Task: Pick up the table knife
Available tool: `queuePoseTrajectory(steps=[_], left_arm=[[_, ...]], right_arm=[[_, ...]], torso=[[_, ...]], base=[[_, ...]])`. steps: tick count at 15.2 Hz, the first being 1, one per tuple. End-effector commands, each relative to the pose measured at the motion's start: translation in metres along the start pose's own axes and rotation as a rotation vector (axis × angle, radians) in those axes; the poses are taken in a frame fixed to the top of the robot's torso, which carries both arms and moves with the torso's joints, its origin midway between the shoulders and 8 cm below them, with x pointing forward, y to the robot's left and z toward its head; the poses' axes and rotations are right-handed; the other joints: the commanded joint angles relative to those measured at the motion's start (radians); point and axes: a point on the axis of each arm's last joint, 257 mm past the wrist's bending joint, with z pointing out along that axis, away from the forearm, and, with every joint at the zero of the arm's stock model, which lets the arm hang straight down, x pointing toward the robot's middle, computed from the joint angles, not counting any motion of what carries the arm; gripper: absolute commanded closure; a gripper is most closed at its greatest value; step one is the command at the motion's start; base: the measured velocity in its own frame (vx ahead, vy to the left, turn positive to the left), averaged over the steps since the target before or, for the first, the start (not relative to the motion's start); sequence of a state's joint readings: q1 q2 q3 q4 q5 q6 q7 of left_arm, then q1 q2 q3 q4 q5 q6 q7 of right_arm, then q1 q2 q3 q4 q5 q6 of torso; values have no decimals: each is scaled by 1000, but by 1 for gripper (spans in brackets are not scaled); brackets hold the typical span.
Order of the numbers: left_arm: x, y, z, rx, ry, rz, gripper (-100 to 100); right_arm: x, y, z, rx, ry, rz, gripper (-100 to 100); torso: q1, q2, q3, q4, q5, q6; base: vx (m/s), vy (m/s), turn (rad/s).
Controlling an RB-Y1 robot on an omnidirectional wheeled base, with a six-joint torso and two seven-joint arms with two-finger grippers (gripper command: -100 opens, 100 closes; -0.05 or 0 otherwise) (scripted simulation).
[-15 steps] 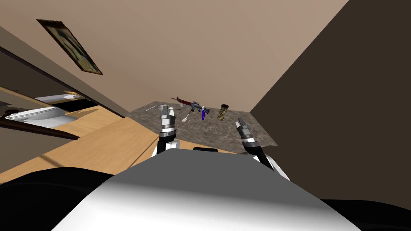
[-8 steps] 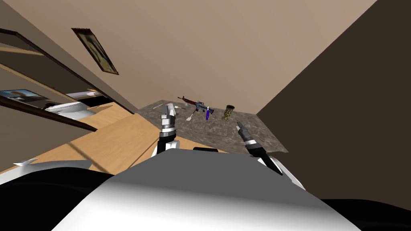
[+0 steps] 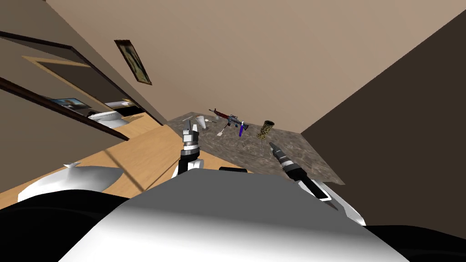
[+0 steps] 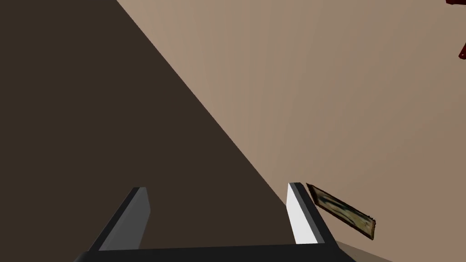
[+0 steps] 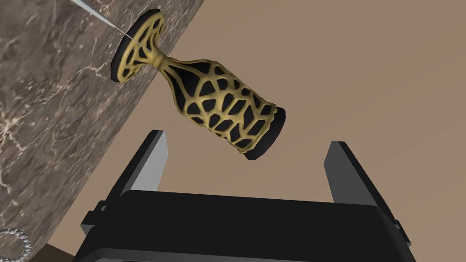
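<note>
A thin grey table knife lies on the dark marbled tabletop, just in front of a gold-and-black lattice vase. In the right wrist view the knife's silver blade runs toward the vase's foot, and the vase stands ahead of my open right gripper, apart from its fingers. That gripper hovers over the table's near right part, close beside the knife. My left gripper is raised at the table's near left edge, and its fingers stand open and hold nothing.
On the table's far side lie a toy rifle, a blue object, a white cup and a white spatula-like utensil. A small ring lies near my right hand. A wooden floor spreads left; a dark wall closes the right.
The whole head picture has swung: the wall picture and doorway slid right, so I have turned. The table sits slightly farther right. My right gripper now lies nearer the knife.
</note>
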State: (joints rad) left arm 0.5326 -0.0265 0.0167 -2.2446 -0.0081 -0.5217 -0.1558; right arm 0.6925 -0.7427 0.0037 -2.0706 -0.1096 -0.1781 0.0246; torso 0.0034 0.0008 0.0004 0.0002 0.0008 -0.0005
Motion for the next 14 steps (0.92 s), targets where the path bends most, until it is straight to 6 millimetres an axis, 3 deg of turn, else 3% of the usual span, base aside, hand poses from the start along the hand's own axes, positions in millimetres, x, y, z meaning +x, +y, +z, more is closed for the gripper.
queuePoseTrajectory(steps=[1,3,4,5,6,8,9,10,11,12,13,14], left_arm=[[0,0,0,0,0,0,0],[0,0,0,0,0,0,0],[0,0,0,0,0,0,0],[0,0,0,0,0,0,0],[0,0,0,0,0,0,0],[0,0,0,0,0,0,0],[0,0,0,0,0,0,0],[0,0,0,0,0,0,0],[0,0,0,0,0,0,0],[0,0,0,0,0,0,0],[0,0,0,0,0,0,0],[0,0,0,0,0,0,0]], right_arm=[[-2,-30,-8,87,28,-22,-100],[-3,-29,-8,88,37,-35,-100],[-6,-50,-15,151,56,-51,-100],[-6,-50,-15,152,61,-59,-100],[-10,-70,-23,214,71,-66,-100],[-11,-69,-23,215,84,-84,-100],[-16,-88,-32,277,100,-103,-100],[-16,-88,-32,278,105,-109,-100],[-21,-107,-42,339,115,-122,-100],[-23,-106,-41,339,124,-135,-100],[-28,-124,-52,400,131,-145,-100],[-30,-123,-51,400,141,-161,-100]], torso=[[0,0,0,0,0,0],[1,0,0,0,0,0],[0,0,0,0,0,1],[1,0,0,0,0,0],[1,0,0,0,0,0],[1,0,0,0,0,0],[0,0,0,0,0,1],[0,0,0,0,0,0],[0,0,0,0,0,0],[1,0,0,0,0,0],[1,0,0,0,0,0],[1,0,0,0,0,0]], base=[[-5,63,241],[0,57,109],[9,59,148],[7,59,159],[6,63,206],[6,53,116],[5,56,138],[5,55,161],[6,65,228],[6,67,193],[15,75,190],[20,66,139]])
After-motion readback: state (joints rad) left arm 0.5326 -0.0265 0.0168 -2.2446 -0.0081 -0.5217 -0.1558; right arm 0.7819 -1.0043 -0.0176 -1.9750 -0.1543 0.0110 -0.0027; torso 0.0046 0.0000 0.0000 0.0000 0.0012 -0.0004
